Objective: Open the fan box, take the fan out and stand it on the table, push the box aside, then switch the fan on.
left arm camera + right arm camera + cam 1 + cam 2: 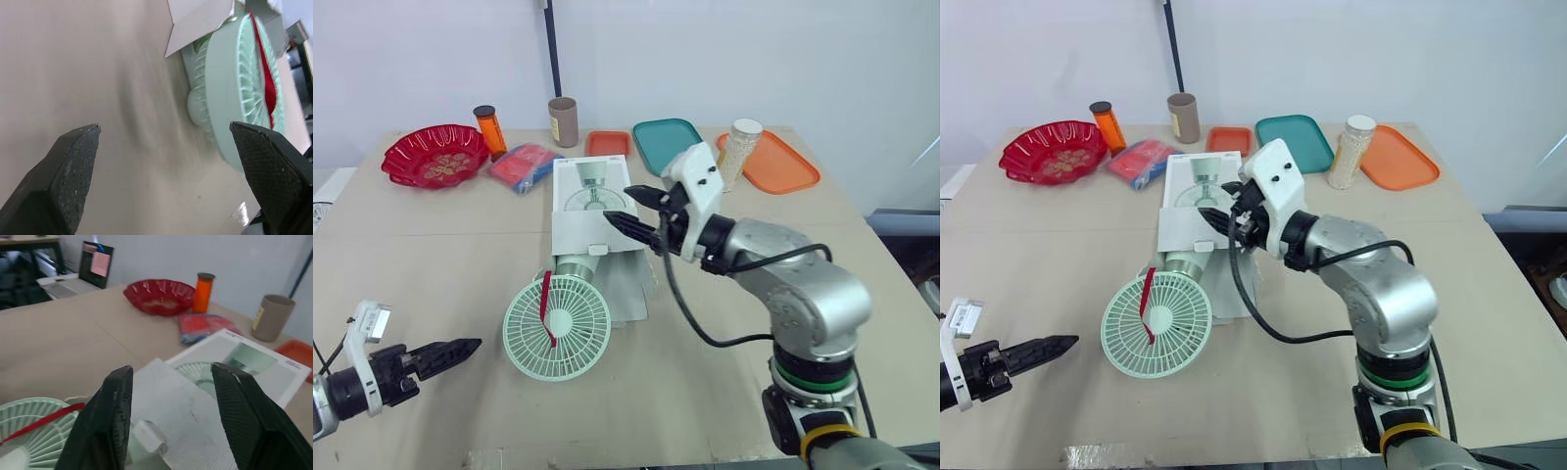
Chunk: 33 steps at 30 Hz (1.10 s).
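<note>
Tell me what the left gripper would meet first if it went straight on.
Probably the fan: the left gripper points toward its round head, though depth is unclear.

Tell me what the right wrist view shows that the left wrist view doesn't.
Right wrist view: a red plastic bowl, a dark-capped orange bottle, a brown paper cup, a red and blue packet, a laptop, the printed top of the white cardboard fan box, and the right gripper, fingers open.
Left wrist view: the rear hub of the pale green plastic fan, and the left gripper, fingers open.
Both: the fan's grille, its red ribbon, the box, the beige table.
</note>
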Each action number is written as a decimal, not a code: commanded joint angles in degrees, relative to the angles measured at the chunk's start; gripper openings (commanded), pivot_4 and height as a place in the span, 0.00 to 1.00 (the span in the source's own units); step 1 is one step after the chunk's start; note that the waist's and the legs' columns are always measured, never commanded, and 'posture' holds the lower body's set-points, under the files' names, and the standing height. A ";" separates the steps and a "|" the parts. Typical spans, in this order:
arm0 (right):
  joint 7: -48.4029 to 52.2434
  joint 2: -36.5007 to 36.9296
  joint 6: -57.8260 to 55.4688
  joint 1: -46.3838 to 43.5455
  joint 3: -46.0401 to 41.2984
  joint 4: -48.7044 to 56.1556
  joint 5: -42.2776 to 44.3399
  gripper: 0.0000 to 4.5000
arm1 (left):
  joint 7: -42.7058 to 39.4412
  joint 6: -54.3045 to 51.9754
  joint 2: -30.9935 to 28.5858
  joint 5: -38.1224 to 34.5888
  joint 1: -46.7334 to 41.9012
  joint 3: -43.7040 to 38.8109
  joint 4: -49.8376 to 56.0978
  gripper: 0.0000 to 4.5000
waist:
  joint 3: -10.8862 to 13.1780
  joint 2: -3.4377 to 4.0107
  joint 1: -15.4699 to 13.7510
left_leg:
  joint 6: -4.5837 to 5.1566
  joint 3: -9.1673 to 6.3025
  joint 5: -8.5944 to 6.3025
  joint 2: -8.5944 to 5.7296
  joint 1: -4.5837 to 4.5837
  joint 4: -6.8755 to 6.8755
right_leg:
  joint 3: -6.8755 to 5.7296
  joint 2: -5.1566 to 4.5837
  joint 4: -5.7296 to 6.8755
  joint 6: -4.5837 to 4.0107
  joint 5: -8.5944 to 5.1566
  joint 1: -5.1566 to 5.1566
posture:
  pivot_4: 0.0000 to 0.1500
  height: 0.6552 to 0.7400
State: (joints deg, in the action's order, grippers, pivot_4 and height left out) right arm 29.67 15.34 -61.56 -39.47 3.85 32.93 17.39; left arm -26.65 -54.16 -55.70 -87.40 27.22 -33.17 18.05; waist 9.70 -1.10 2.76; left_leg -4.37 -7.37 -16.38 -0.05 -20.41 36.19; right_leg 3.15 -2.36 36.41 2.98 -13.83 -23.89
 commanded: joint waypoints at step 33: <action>31.34 36.30 5.38 12.13 -8.44 5.02 23.83 0.99 | -27.41 105.46 5.86 85.24 -35.65 30.43 -34.13 1.00 | 0.15 -0.10 -0.51 | 0.43 0.56 -0.04 0.23 -0.02 0.19 | 0.09 0.05 -0.25 -0.07 0.53 0.09 | 1.00 1.00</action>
State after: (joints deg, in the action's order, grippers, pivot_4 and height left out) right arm 58.20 47.90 -64.86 -30.13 -8.23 34.17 45.39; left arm -55.64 41.32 -51.32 -4.05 -3.21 -3.90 -10.65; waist 9.85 -1.19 2.25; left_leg -3.94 -6.81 -16.42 0.18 -20.43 36.37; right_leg 3.24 -2.32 36.16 2.90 -13.30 -23.80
